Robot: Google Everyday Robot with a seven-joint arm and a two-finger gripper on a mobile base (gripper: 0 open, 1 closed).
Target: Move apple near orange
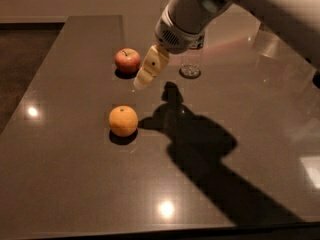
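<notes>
Sitting far-left on the bench (75,184), the apple (127,60) lay apart from the orange (123,120), which was nearer the cam; gripper (141,81) hung just right of apple, above bench; its jaws were spread.

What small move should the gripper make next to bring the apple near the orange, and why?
Probably ease the gripper across to the apple. The gripper hangs close beside the apple, apparently not touching it, and the apple sits apart from the orange, farther back on the table, so it must be reached first.
</notes>
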